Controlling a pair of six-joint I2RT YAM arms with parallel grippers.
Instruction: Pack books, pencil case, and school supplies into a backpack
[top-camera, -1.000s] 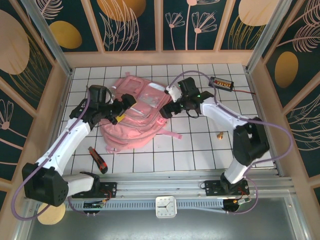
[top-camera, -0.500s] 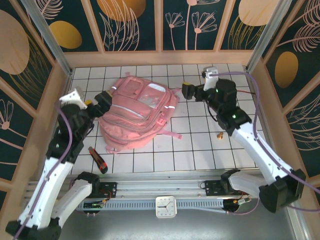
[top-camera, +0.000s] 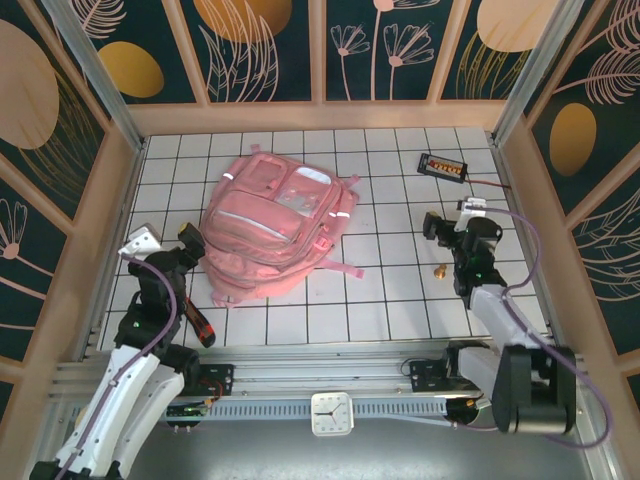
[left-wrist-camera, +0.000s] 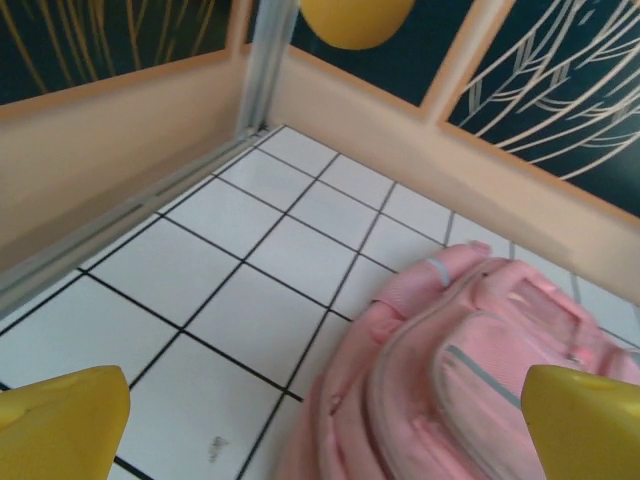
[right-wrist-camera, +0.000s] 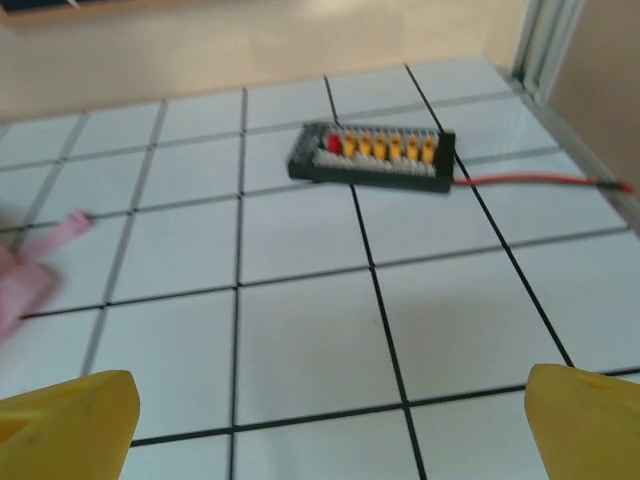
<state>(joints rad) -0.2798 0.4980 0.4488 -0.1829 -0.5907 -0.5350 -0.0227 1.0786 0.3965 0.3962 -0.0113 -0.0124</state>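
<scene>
The pink backpack (top-camera: 275, 225) lies flat on the tiled table, its zips closed as far as I can see. My left gripper (top-camera: 190, 240) hangs just left of its near-left side, open and empty. In the left wrist view the yellow fingertips (left-wrist-camera: 62, 425) stand wide apart, and the backpack (left-wrist-camera: 480, 370) lies ahead to the right of the left gripper (left-wrist-camera: 320, 440). My right gripper (top-camera: 433, 225) is well to the right of the bag, over bare tiles. The right gripper (right-wrist-camera: 325, 425) is also open, fingertips (right-wrist-camera: 590, 420) far apart. The books, pencil case and school supplies are hidden.
A red-and-black utility knife (top-camera: 197, 318) lies near the left arm. The black box with orange marks (top-camera: 443, 165) (right-wrist-camera: 372, 155) sits at the back right, its wire running right. A small brass piece (top-camera: 440, 270) lies on the tiles. A pink strap end (right-wrist-camera: 45, 260) shows at the left.
Both arms have pulled back from the backpack toward their bases, the left one down-left and the right one out to the right. The backpack lies untouched.
</scene>
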